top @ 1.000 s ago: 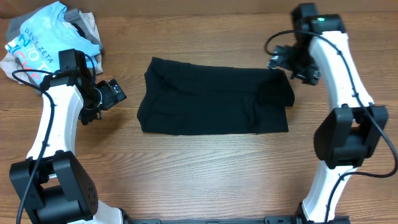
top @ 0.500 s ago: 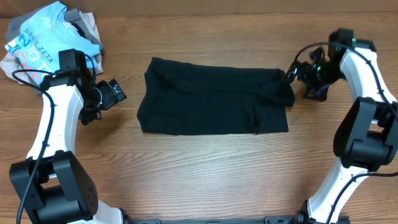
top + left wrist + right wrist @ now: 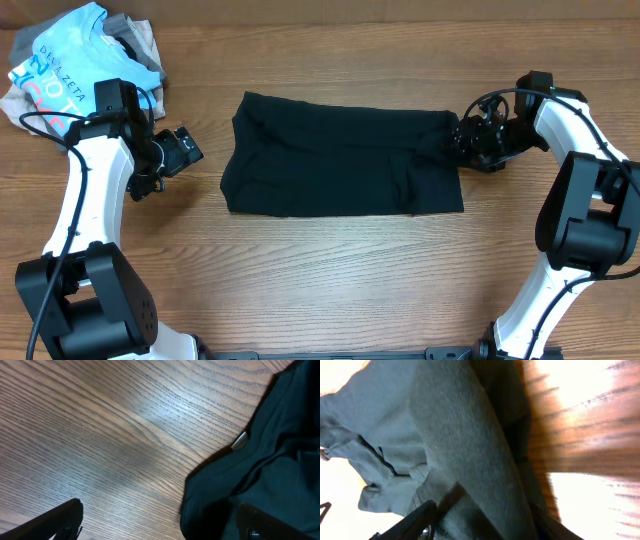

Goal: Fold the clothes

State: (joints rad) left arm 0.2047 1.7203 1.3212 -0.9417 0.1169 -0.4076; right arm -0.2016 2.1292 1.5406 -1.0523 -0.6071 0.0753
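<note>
So my right gripper (image 3: 462, 140) has just swung back in from off to the right and now sits on the right edge of the black garment (image 3: 345, 155); its jaws are spread with cloth lying between them, not pinched yet as far as I can see, so I reckon a fold from that end is about to start; my left gripper (image 3: 185, 150) hasn't budged, jaws wide apart and empty, just off the left edge. The garment lies flat mid-table (image 3: 330, 270), long axis running left to right between my arms; the right end is a bit bunched, and I can't tell which end is the top.
</note>
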